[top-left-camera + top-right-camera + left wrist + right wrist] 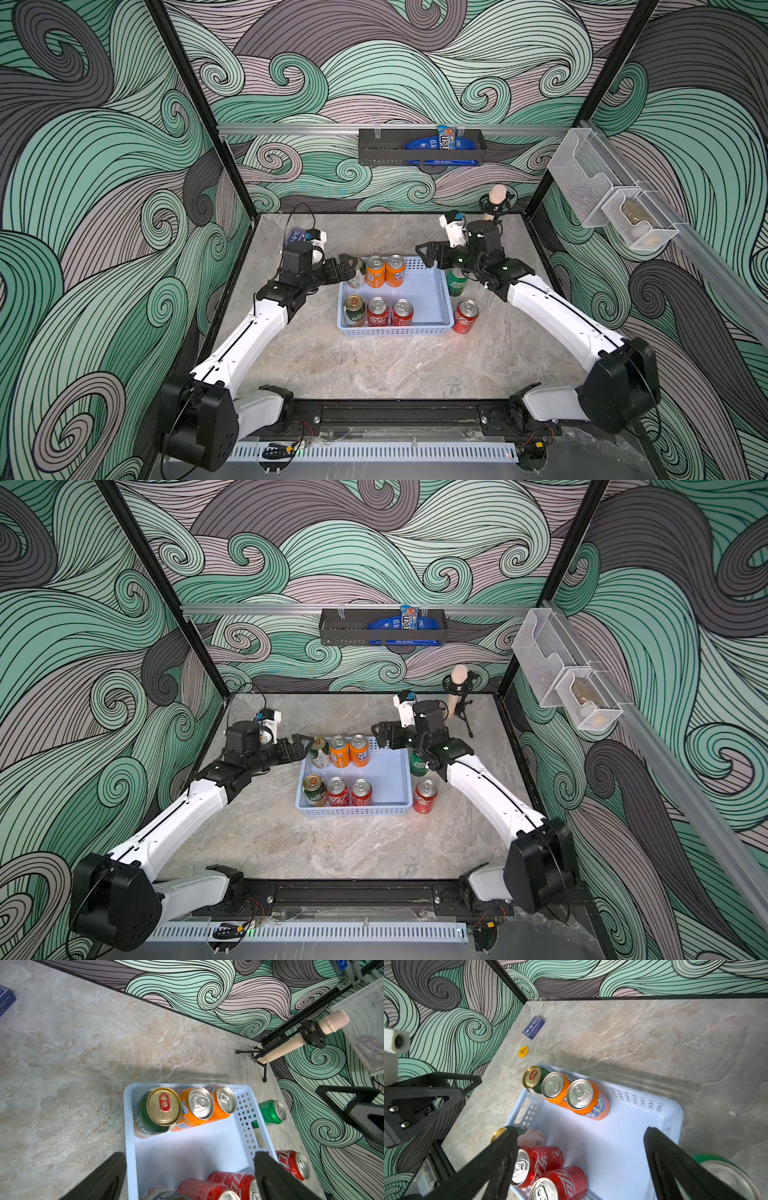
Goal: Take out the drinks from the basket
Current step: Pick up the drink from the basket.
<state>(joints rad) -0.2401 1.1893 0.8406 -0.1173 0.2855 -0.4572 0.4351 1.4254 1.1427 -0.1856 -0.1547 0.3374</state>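
So far two drinks are out: a bright green can and a red can stand on the desk beside the blue basket, with six left inside; my left hand and right hand are both wide, empty

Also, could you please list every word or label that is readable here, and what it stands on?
"FANT", last letter hidden: orange can.
White Chinese Coca-Cola script: red can.
"m&m", sideways: snack packet in the black rack.
Too small to read: blue box, yellow disc.
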